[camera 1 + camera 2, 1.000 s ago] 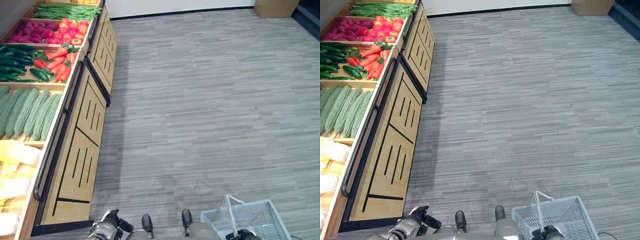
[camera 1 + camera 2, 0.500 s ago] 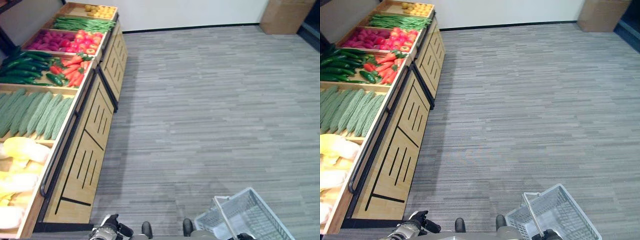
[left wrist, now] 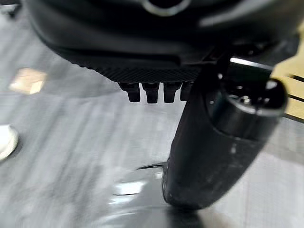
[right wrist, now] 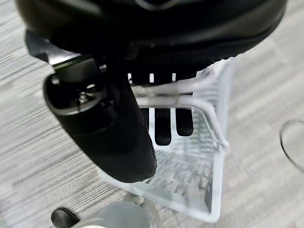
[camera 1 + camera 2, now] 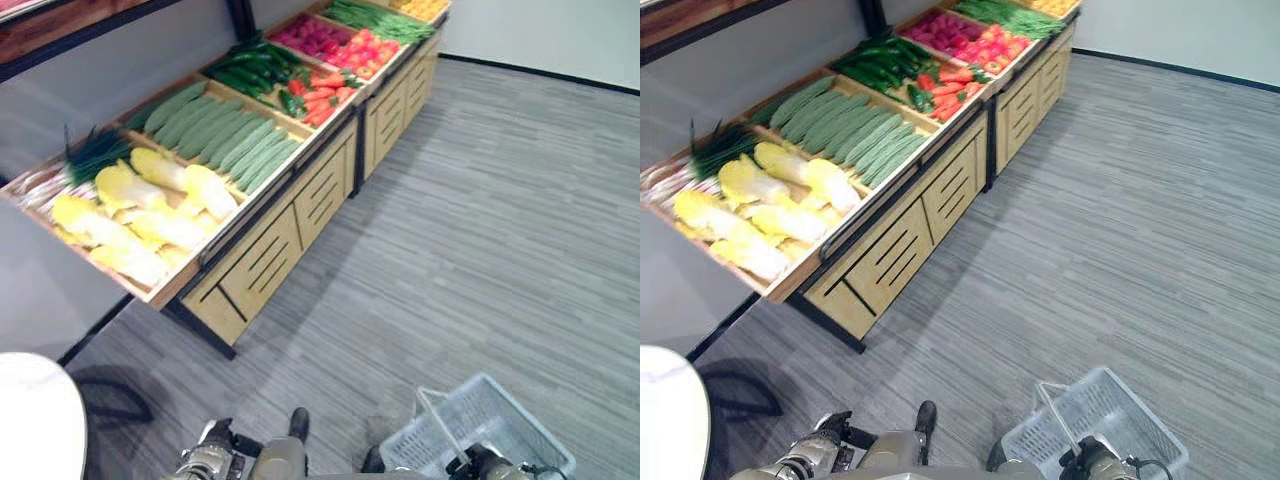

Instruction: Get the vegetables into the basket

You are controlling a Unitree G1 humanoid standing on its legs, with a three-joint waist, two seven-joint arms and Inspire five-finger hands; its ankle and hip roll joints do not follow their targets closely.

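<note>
The basket (image 5: pixel 495 430) is pale, open-meshed plastic with a thin handle (image 4: pixel 166 92), and it hangs empty and tilted above the grey floor at the lower right, its handle held inside the curled fingers (image 4: pixel 161 126) of the right hand (image 4: pixel 109 128). The vegetables lie well apart from it in slanted wooden bins: yellow-white cabbages (image 5: pixel 150 215), ridged pale green gourds (image 5: pixel 225 135), dark green cucumbers (image 5: pixel 245 70), carrots (image 5: pixel 320 95), tomatoes (image 5: pixel 365 55), purple roots (image 5: pixel 310 35) and green beans (image 5: pixel 375 18)

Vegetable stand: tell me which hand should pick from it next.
Left. The left hand is empty and on the side of the vegetable stand, while the right hand is curled round the handle of the basket.
</note>
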